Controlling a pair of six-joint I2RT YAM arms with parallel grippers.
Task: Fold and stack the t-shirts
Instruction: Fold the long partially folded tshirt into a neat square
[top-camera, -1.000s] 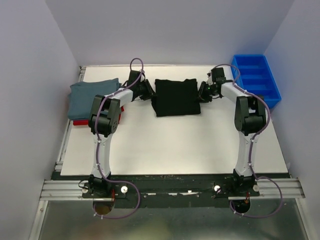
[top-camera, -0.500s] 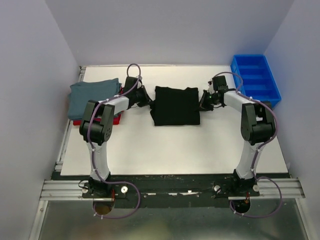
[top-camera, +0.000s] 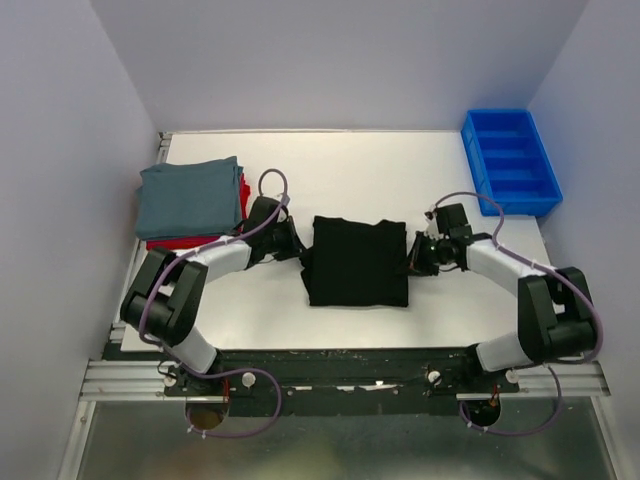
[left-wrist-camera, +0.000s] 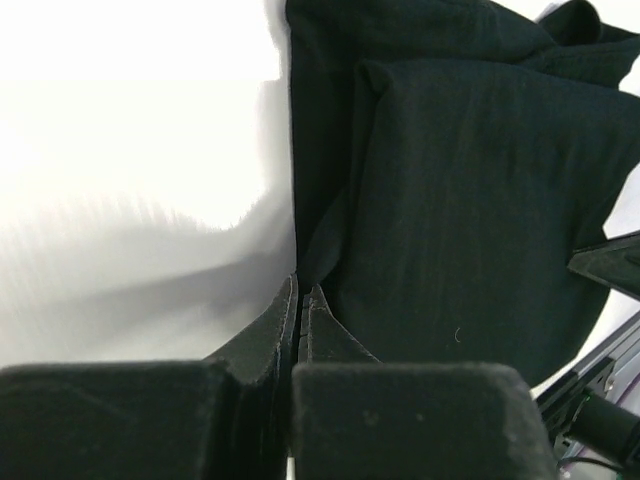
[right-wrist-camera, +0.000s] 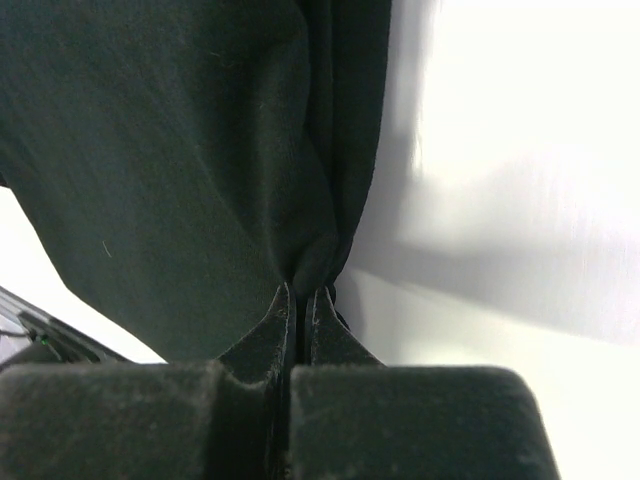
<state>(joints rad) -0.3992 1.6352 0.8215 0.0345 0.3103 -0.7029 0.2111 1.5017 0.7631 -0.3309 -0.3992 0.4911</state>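
Note:
A folded black t-shirt (top-camera: 356, 262) lies near the middle of the table, toward the front. My left gripper (top-camera: 299, 248) is shut on its left edge, seen as pinched cloth in the left wrist view (left-wrist-camera: 302, 285). My right gripper (top-camera: 413, 254) is shut on its right edge, seen as pinched cloth in the right wrist view (right-wrist-camera: 302, 290). The black t-shirt fills much of both wrist views (left-wrist-camera: 470, 190) (right-wrist-camera: 170, 150). A folded slate grey-blue t-shirt (top-camera: 190, 197) lies on a red t-shirt (top-camera: 243, 190) at the far left. The floral print is hidden.
A blue plastic bin (top-camera: 509, 160) stands at the back right corner. The white table (top-camera: 350, 170) has walls at the left, back and right. The metal rail with the arm bases (top-camera: 340, 375) runs along the near edge.
Both grippers have dragged the black t-shirt from the back middle of the table toward the front. Both arms have swung down and outward with it.

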